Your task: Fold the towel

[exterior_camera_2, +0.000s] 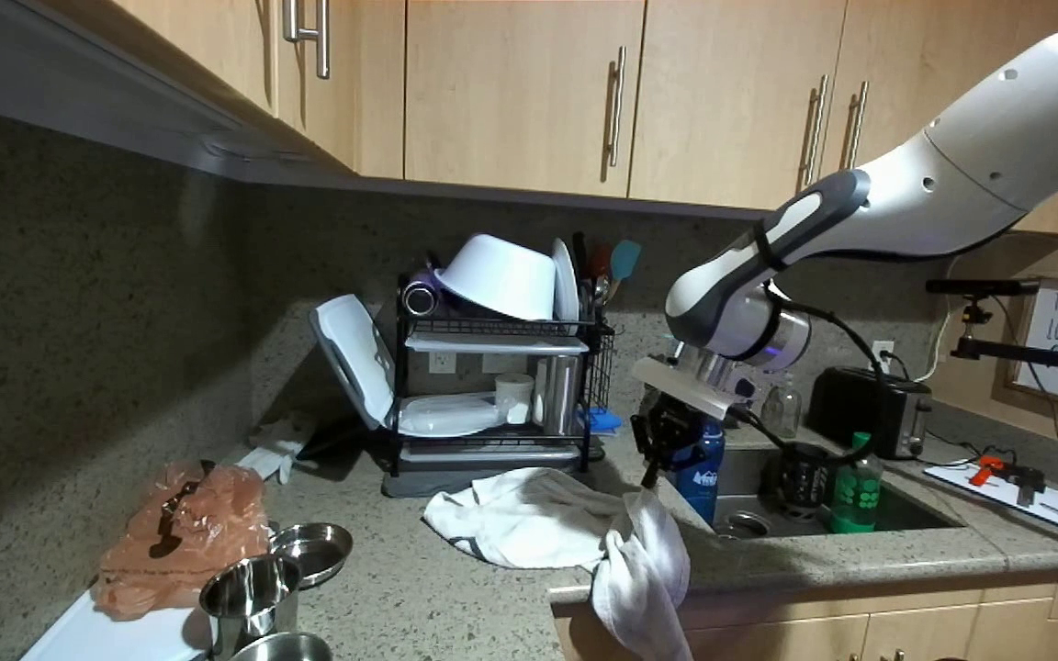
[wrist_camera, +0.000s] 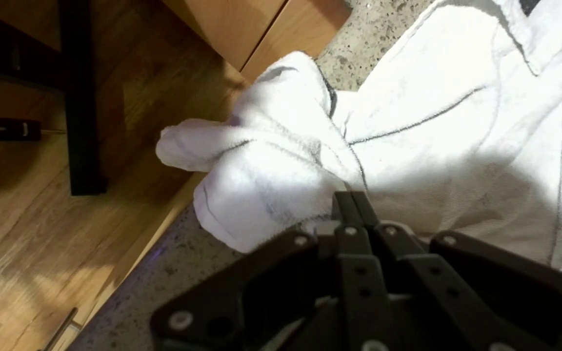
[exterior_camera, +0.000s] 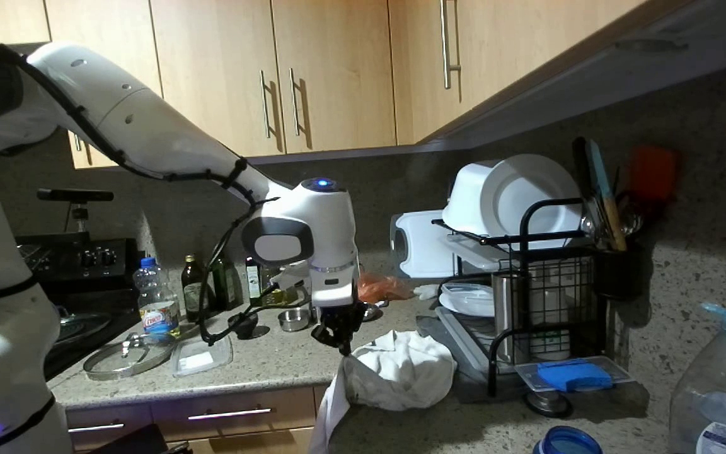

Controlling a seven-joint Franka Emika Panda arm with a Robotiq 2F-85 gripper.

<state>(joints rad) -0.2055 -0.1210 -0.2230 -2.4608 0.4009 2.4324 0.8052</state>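
Note:
The white towel (exterior_camera: 410, 372) lies crumpled on the stone counter in front of the dish rack. It also shows in an exterior view (exterior_camera_2: 529, 519) and fills much of the wrist view (wrist_camera: 417, 122). One part hangs over the counter's front edge. My gripper (exterior_camera: 344, 350) points down at the towel's edge, with its fingers together. In an exterior view, the towel rises in a peak to the fingertips (exterior_camera_2: 648, 481). In the wrist view, the closed fingertips (wrist_camera: 351, 195) pinch the towel; the pinched cloth itself is hidden between them.
A black dish rack (exterior_camera_2: 403, 376) with dishes stands behind the towel. A blue bottle (exterior_camera_2: 702, 482) and the sink (exterior_camera_2: 915, 516) are beside the gripper in an exterior view. Steel pots (exterior_camera_2: 249, 601) and an orange bag (exterior_camera_2: 189, 532) stand farther along the counter.

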